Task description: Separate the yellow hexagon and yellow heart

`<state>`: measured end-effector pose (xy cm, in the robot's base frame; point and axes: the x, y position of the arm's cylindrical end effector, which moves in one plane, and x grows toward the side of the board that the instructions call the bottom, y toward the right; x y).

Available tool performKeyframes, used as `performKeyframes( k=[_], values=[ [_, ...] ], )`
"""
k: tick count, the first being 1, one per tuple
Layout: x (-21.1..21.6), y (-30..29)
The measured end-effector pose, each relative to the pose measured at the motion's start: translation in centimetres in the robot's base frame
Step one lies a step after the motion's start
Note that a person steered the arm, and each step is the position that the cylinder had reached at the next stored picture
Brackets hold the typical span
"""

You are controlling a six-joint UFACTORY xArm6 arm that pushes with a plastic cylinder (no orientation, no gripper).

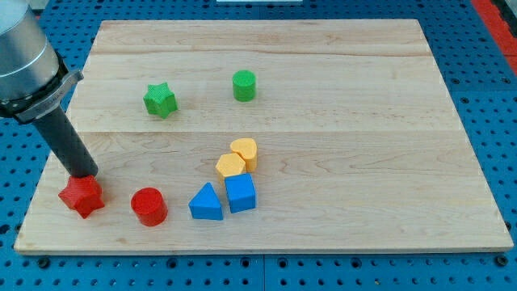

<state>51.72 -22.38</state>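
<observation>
The yellow hexagon [230, 166] and the yellow heart [245, 151] lie touching each other near the board's middle, the heart up and to the right of the hexagon. My tip [83, 175] is far to their left, at the board's lower left, right at the top edge of the red star [81, 196]. The rod slants up to the view's top left.
A blue cube [241, 193] sits just below the hexagon, with a blue triangle [207, 202] to its left. A red cylinder [149, 206] lies right of the red star. A green star [160, 99] and green cylinder [244, 85] sit higher up. The wooden board [363, 121] rests on a blue pegboard.
</observation>
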Motion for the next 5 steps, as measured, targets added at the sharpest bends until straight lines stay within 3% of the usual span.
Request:
performKeyframes(
  k=[5],
  values=[
    [-0.7,20.8]
  ],
)
